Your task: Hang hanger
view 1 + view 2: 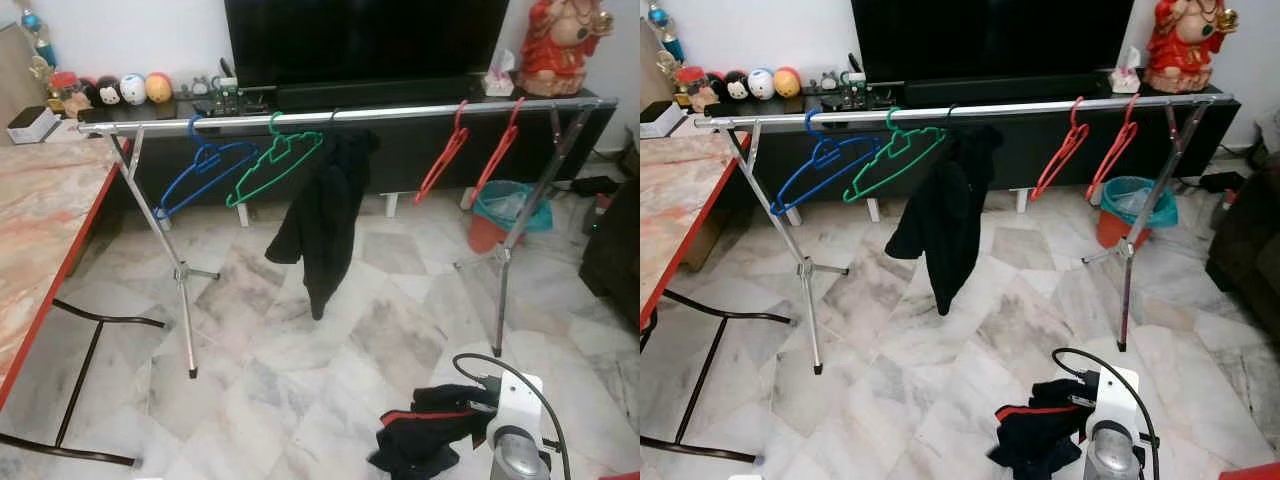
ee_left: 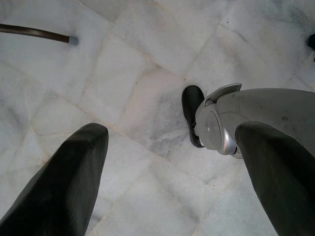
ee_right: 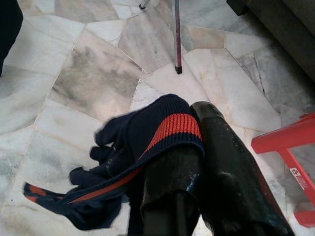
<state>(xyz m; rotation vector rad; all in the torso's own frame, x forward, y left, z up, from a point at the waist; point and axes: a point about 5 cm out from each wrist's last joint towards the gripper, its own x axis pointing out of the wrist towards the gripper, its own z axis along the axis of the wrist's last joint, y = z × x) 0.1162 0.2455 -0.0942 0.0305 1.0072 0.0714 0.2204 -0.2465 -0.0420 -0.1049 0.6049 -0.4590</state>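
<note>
Ahead, your eye views show the rail [image 1: 350, 113] carrying a blue hanger [image 1: 205, 172], a green hanger [image 1: 273, 165], a black garment [image 1: 322, 222] and two red hangers [image 1: 470, 152]. Your left wrist view shows the left gripper [image 2: 167, 182], jaws apart above the floor [image 2: 133, 64]. Your right wrist view shows the right gripper [image 3: 197, 162] clamped on a navy garment [image 3: 133, 157].

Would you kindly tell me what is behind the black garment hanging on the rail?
Behind the black garment on the rail stands the dark TV cabinet, with marble floor below. The garment covers its own hanger; just a hook shows at the rail.
</note>
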